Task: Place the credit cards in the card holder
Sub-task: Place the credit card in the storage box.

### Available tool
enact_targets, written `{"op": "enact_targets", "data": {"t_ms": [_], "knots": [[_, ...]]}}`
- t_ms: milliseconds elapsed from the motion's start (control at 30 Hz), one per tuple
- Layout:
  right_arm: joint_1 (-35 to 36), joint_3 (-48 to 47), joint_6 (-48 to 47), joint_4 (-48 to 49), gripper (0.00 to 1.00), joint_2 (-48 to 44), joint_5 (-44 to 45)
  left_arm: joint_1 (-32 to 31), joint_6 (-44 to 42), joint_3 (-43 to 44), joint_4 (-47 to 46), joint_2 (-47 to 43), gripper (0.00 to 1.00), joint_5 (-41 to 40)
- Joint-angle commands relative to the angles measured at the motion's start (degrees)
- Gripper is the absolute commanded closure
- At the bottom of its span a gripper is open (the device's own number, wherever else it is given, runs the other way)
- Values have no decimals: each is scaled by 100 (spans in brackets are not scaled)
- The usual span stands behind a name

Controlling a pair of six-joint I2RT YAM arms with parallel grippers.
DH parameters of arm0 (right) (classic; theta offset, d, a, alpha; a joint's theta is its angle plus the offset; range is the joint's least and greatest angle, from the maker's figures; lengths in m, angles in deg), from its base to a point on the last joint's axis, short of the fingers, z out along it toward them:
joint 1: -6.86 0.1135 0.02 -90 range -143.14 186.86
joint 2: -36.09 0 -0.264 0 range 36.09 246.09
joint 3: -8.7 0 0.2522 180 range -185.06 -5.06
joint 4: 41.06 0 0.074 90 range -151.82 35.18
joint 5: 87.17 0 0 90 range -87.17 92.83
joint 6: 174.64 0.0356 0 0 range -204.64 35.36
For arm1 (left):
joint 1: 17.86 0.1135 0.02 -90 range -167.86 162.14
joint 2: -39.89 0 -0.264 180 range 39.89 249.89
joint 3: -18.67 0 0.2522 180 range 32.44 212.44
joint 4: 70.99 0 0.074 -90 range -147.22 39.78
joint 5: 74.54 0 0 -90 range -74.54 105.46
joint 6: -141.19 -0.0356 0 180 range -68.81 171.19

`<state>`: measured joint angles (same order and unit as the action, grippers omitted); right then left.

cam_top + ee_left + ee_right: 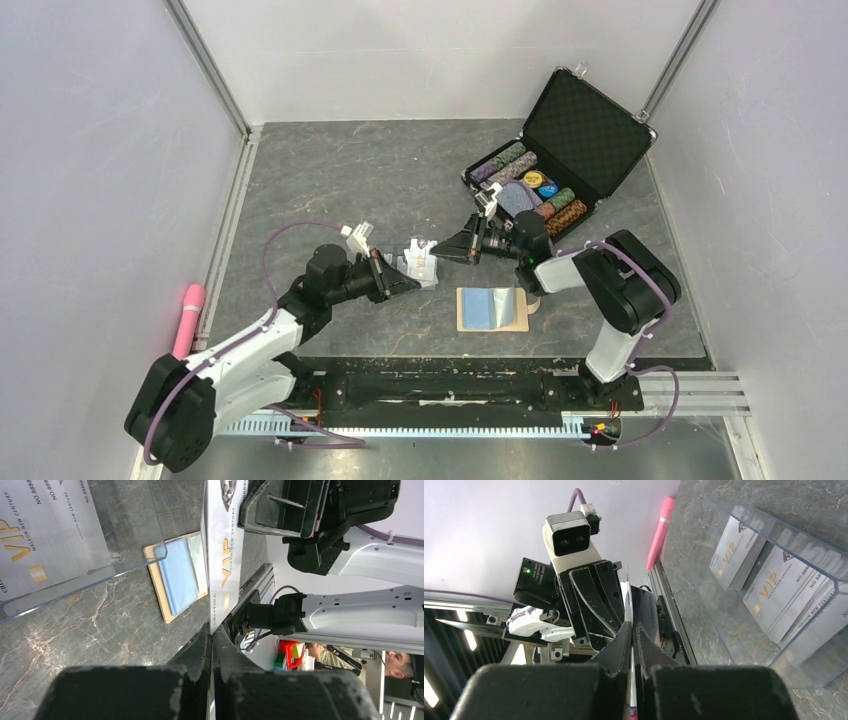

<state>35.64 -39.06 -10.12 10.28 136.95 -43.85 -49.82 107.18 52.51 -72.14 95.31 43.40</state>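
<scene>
Two hands on one card! The left hand [210,630] is pressed tight on one end of a pale, glossy, silvery credit card [225,555]. The right hand [631,627] is pinched on the opposite end. The card is held clear of the dark grey marbled table [330,180], its long axis running from one hand straight across to the other.

Now, where does it have to go? The small tan leather-look folding card holder [492,308] lies open and flat on the table, light blue lining up. It sits on the near side of the held card and off toward the robot's right, apart from both hands. The right arm is the nearer one, so I'd expect the left hand to let go and the right to swing the card down and back. The card's short edge will have to line up with a pocket mouth, and which way those pockets open is hard to tell from here.

The rest of the silvery credit cards [774,600] lean in a clear acrylic stand [130,540], just beside the handover.

Lettering is easy to read: a gold "VIP" on each face, "MAISON NEW CENTURY" beside it, and a number starting "NO 8888". A small word at the card's end is too blurred to read.
</scene>
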Motion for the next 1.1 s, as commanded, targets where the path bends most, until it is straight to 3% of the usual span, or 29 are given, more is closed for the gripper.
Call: {"op": "enact_targets", "data": {"t_ms": [0,333,733,1067], "knots": [[24,-288,-115,227,100,14,-65,17,-331,-38,137,-181,98,-99],[-460,-723,-1214,-1602,100,-538,98,74,-448,24,963,-424,98,-566],[-745,-897,-2887,-4011,100,-1485,94,188,-645,764,1281,433,98,-746],[-909,-239,-3317,-4604,100,-2108,119,216,-739,1207,1457,1305,98,-728]]}}
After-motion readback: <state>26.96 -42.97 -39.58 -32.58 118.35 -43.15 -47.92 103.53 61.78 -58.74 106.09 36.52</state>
